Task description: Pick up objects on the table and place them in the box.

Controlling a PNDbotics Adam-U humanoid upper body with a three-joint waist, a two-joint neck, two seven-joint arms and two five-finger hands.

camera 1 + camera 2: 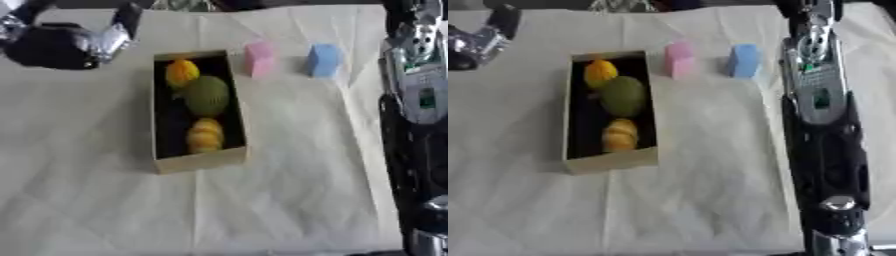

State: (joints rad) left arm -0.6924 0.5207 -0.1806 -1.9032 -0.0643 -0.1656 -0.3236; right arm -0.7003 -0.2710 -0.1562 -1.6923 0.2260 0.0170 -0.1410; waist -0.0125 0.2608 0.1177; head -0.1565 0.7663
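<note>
Fingers of either hand cannot be made out, so whether they are spread or curled cannot be told. Left hand (61,44): dark bulk with silver parts at the upper left, over the cloth, well apart from the box (199,161). Right arm (822,115) runs down the right side; its hand is not seen.

Box: tan card, dark interior, long axis running away from the robot, centre-left on the pale creased cloth (289,200). Inside, in a row: orange-yellow round item (182,72) at the far end, green oval item (207,95) in the middle, yellow ridged item (205,135) nearest.

Outside the box, on the cloth to its right at the far end: pink block (259,58) just beside it, blue block (323,60) further right.

No readable writing or labels.

View differences: left eye shows most of the left hand; right eye shows only its edge, but more of the right arm, including a small green spot on the silver casing.
</note>
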